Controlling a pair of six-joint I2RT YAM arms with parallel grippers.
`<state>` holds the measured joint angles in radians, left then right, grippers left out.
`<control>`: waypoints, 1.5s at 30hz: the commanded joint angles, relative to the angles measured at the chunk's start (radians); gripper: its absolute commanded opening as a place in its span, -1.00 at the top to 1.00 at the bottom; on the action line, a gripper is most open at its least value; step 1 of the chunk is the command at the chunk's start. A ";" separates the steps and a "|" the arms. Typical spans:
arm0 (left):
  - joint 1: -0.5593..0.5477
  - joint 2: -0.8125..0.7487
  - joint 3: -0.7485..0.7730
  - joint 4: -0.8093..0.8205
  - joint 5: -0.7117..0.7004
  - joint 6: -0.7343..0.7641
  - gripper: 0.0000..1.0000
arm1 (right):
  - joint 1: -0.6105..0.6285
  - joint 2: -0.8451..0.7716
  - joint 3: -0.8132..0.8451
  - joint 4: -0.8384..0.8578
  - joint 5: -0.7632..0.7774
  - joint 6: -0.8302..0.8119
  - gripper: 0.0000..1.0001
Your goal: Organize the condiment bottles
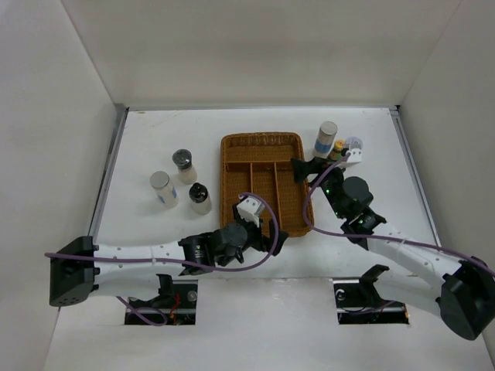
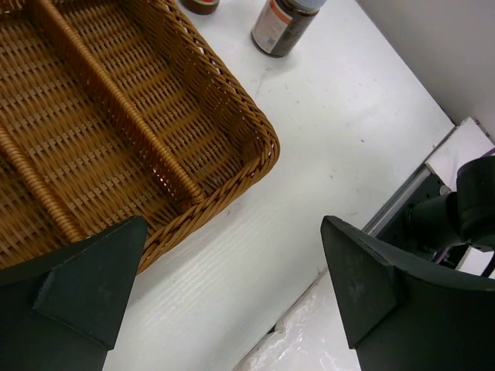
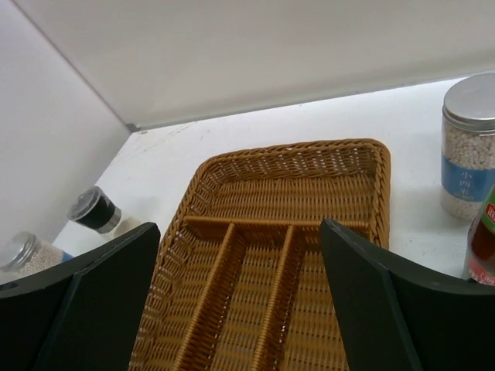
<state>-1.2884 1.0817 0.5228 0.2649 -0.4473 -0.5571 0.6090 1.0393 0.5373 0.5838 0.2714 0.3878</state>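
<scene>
A brown wicker basket (image 1: 263,182) with dividers lies mid-table, with no bottles in it. Left of it stand a dark-lidded shaker (image 1: 184,165), a silver-capped white shaker (image 1: 163,188) and another dark-lidded bottle (image 1: 200,197). Right of it stand a tall silver-capped shaker (image 1: 326,137), a yellow-capped red sauce bottle (image 1: 339,147) and a pale-lidded jar (image 1: 354,144). My left gripper (image 1: 272,241) is open and empty by the basket's near right corner (image 2: 255,147). My right gripper (image 1: 304,170) is open and empty over the basket's right side (image 3: 294,232), beside the silver-capped shaker (image 3: 468,147) and the sauce bottle (image 3: 483,239).
White walls enclose the table on three sides. In the left wrist view a dark-filled jar (image 2: 282,23) stands beyond the basket, and the right arm's base (image 2: 464,209) sits at the table's near edge. The right wrist view shows the dark-lidded shaker (image 3: 94,210) far left.
</scene>
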 commanded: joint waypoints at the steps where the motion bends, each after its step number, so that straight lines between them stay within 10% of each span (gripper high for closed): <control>1: -0.013 -0.029 0.046 -0.032 -0.045 -0.006 -1.00 | 0.030 -0.038 -0.037 0.065 -0.015 0.039 -0.81; 11: 0.018 -0.072 0.054 -0.056 -0.158 0.006 -1.00 | 0.064 -0.033 -0.086 0.088 -0.017 0.086 -0.60; 18: 0.039 -0.126 0.167 -0.081 -0.304 0.120 -1.00 | 0.073 -0.073 -0.089 0.062 -0.012 0.108 0.65; 22: 0.112 -0.123 0.264 -0.082 -0.352 0.184 -1.00 | 0.073 -0.042 -0.062 0.004 0.000 0.114 0.87; 24: 0.177 -0.105 0.316 -0.093 -0.346 0.200 -0.97 | 0.073 -0.025 -0.057 -0.002 0.002 0.117 0.86; 27: 0.267 -0.066 0.384 -0.116 -0.338 0.210 -0.07 | 0.076 0.013 -0.037 -0.012 -0.014 0.117 0.80; 30: 0.369 -0.013 0.451 -0.191 -0.363 0.200 0.22 | 0.099 0.057 -0.004 -0.041 -0.075 0.117 0.74; 34: 0.487 0.059 0.520 -0.294 -0.387 0.183 0.02 | 0.122 0.123 0.033 -0.047 -0.179 0.115 0.53; 39: 0.629 0.145 0.577 -0.389 -0.398 0.161 -0.48 | 0.131 0.186 0.039 -0.021 -0.210 0.117 -0.35; 45: 0.780 0.227 0.611 -0.541 -0.328 0.085 -0.77 | 0.131 0.212 0.043 -0.016 -0.210 0.117 -0.67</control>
<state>-0.5747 1.3006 1.0874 -0.1860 -0.8127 -0.4175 0.7345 1.2495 0.5362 0.5240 0.0860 0.5030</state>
